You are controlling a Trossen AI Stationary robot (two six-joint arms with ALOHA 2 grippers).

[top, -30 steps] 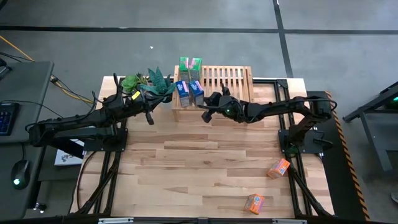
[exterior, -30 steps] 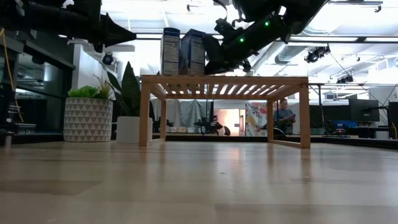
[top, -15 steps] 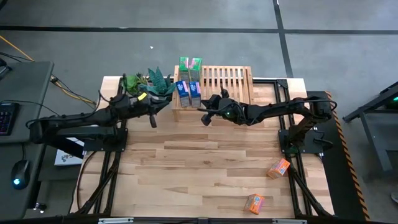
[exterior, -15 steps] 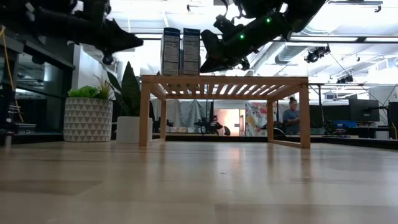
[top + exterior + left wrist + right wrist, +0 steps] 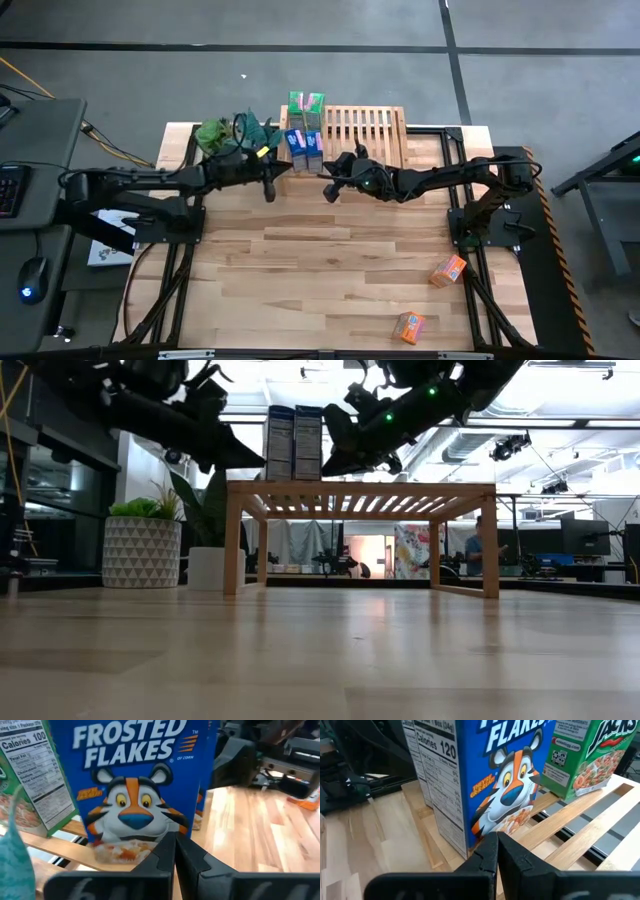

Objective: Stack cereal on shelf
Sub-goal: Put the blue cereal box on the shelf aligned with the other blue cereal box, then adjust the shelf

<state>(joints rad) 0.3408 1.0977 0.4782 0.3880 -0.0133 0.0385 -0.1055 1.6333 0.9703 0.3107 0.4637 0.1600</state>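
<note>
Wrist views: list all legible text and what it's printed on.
"FROSTED FLAKES", "OF CORN": front of the blue cereal box, left wrist view.
"Calories 100": side panel of the green cereal box.
"Calories 120": side panel of the blue box, right wrist view.
"FLAKES" and "THEY'RE GR-R-REAT!", partly cut off: that box's front.
"JACKS", partly cut: green box.
Finer nutrition print: too small.

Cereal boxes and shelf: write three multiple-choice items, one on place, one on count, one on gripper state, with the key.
1. Where do the two orange cereal boxes lie?
A. On the shelf
B. On the tabletop, near its front right
C. Beside the plants

2. How many boxes stand on the shelf?
A. Two
B. Four
C. Six

3. How are the right gripper jaws?
A. Wide open
B. Shut on a box
C. Shut, empty

Key: 1 B, the high view shows both far from the shelf. 2 B, two green boxes and two blue boxes. 3 C, the right wrist view shows the fingers together, holding nothing.
</note>
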